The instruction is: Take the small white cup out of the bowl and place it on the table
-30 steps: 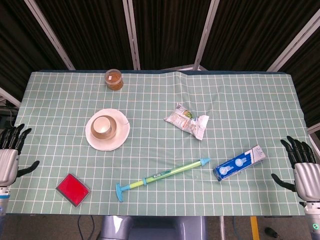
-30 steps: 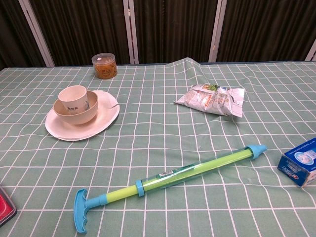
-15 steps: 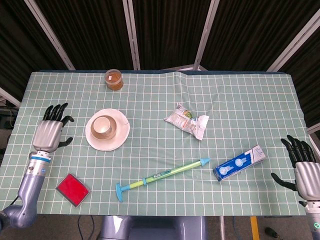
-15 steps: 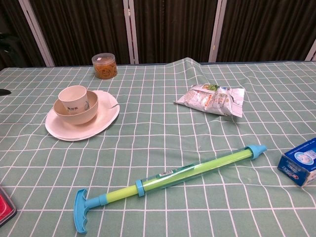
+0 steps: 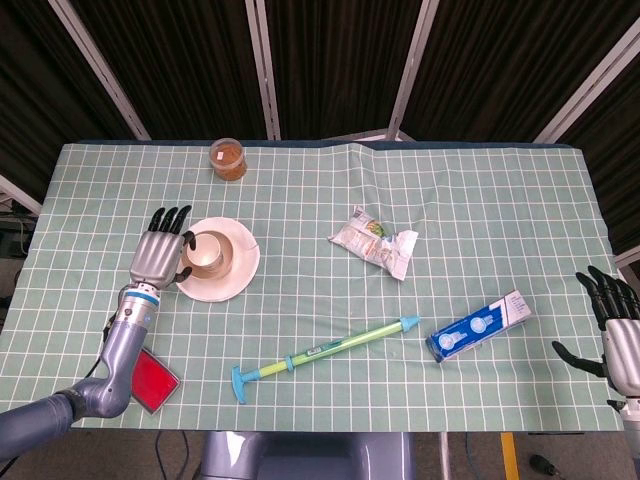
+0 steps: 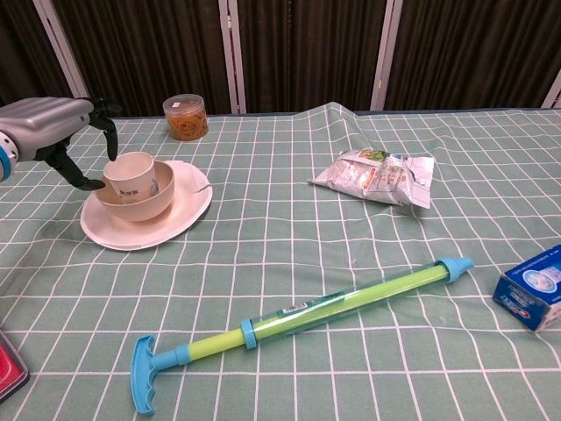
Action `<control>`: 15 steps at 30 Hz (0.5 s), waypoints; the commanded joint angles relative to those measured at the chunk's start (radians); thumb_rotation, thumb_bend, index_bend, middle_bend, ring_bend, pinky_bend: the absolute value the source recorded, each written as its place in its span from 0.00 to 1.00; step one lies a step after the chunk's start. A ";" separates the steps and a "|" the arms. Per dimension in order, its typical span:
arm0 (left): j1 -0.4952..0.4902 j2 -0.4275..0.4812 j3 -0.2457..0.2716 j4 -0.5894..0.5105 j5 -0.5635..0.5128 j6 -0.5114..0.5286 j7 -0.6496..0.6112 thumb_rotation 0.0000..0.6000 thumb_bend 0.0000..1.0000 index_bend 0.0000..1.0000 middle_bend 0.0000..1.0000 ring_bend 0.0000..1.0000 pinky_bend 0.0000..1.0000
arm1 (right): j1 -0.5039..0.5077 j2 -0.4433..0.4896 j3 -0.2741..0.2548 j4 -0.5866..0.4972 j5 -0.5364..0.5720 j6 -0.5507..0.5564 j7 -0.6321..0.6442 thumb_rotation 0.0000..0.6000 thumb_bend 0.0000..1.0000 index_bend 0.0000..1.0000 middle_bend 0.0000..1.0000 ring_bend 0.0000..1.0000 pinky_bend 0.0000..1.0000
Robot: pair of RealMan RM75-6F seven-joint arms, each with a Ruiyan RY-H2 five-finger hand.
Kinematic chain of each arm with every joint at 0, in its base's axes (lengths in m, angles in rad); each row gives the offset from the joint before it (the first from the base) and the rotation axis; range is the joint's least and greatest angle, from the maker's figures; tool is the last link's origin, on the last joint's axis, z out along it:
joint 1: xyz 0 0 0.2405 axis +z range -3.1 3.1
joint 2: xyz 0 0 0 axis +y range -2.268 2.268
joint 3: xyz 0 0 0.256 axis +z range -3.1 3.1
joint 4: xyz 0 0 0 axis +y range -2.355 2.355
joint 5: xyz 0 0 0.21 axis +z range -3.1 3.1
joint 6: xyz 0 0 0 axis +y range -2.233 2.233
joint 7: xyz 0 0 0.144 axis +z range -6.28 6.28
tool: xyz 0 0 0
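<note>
The small white cup stands upright inside a cream bowl, which sits on a white plate on the left of the table. My left hand hovers just left of the cup with fingers spread, holding nothing; its thumb reaches close to the cup's rim. My right hand stays at the table's right edge, fingers apart and empty, and only the head view shows it.
A jar of orange contents stands behind the plate. A snack packet lies mid-table. A green-and-blue pump tube and a blue box lie toward the front. A red flat object lies under the left forearm.
My left hand has moved right and forward from the table's left edge to right beside the cup. The right hand has drifted slightly right. The cup and bowl have not moved.
</note>
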 commanded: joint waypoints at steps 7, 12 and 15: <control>-0.050 -0.053 0.007 0.069 -0.040 -0.031 0.016 1.00 0.28 0.52 0.00 0.00 0.00 | -0.001 0.001 0.003 0.004 0.002 0.002 0.015 1.00 0.09 0.07 0.00 0.00 0.00; -0.065 -0.080 0.016 0.101 -0.046 -0.031 0.011 1.00 0.37 0.57 0.00 0.00 0.00 | 0.000 0.000 0.005 0.010 0.006 0.000 0.023 1.00 0.09 0.07 0.00 0.00 0.00; -0.065 -0.083 0.021 0.106 -0.046 -0.027 0.005 1.00 0.40 0.60 0.00 0.00 0.00 | -0.001 0.000 0.007 0.013 0.006 0.004 0.028 1.00 0.09 0.07 0.00 0.00 0.00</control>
